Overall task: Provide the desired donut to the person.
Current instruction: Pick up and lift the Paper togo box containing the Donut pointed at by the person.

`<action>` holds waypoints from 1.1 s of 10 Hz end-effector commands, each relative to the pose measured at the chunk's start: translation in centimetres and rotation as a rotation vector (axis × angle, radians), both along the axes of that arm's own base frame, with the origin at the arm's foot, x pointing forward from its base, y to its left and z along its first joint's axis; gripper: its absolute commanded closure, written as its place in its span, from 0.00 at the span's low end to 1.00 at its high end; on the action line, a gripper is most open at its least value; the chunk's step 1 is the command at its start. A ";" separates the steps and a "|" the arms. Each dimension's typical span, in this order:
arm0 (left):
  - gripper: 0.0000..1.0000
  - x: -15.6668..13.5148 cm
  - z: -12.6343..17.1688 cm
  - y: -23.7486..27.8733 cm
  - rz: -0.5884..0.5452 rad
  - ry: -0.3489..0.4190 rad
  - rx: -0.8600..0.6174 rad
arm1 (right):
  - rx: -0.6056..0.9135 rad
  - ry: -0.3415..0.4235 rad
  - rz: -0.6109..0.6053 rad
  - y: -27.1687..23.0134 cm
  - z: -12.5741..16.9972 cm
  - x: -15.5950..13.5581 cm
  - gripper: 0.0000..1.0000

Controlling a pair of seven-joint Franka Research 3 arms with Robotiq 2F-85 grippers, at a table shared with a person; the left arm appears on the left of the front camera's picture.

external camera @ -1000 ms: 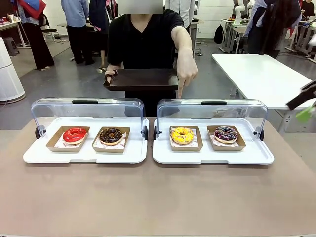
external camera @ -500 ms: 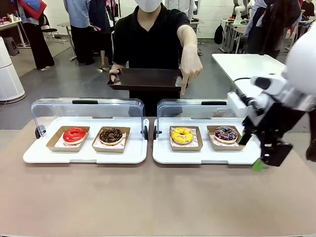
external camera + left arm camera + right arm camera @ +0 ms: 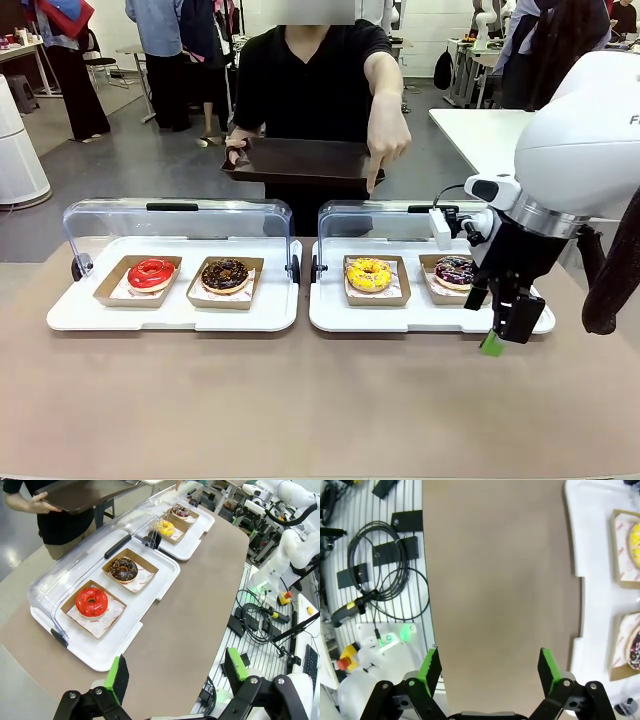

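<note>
- Pointing straight down, the person's hand [image 3: 385, 140] aims a finger at the yellow donut [image 3: 369, 273], so I judge that to be the one wanted.
- That donut sits in its brown paper tray, in the left slot of the right-hand white case [image 3: 330, 318]. The clear lid [image 3: 430, 222] is tipped up behind it.
- The right arm [image 3: 580, 150] is the nearer one. Its jaws are spread wide and hold nothing, hanging low off the front right corner of that case.
- From those jaws the yellow donut lies to the robot's left and a little farther across the tabletop [image 3: 300, 400]. The dark sprinkled donut [image 3: 456, 270] sits between the two.
- On the right wrist camera the jaws look down on bare tabletop. Both donuts sit at the right edge, the yellow donut [image 3: 635, 542] farther up than the sprinkled one.
- The left arm's jaws are also spread and empty, back at the far end past the red donut [image 3: 91, 601] and the chocolate donut [image 3: 123, 569]. The yellow one is well apart from them.
- The person holds a dark serving tray [image 3: 300, 160] ready beyond the cases.
- A round donut gives no long axis, so the paper tray's edge looks the likelier grip.
</note>
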State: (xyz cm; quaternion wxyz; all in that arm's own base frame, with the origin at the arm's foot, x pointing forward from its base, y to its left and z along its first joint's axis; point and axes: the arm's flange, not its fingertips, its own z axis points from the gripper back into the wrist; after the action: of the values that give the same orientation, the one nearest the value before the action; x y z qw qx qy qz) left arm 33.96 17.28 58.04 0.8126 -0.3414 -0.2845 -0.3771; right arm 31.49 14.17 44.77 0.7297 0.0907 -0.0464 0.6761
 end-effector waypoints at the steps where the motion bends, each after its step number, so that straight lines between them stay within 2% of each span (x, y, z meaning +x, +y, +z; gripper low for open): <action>1: 0.00 -0.1 0.1 0.0 -0.002 -0.006 -0.003 | -0.004 -0.026 0.029 0.1 0.2 -0.8 0.00; 8: 0.00 -0.1 0.1 0.0 -0.002 -0.006 -0.003 | 0.018 -0.014 0.021 0.4 0.7 -0.4 0.00; 11: 0.00 -0.1 0.1 0.0 -0.002 -0.006 -0.003 | 0.030 -0.041 -0.037 4.7 -2.2 2.9 0.00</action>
State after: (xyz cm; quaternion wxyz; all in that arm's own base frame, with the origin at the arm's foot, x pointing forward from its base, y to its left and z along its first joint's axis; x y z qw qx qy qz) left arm 33.96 17.28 58.05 0.8126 -0.3413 -0.2845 -0.3771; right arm 32.46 16.50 43.65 0.7295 0.0869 -0.0631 0.6755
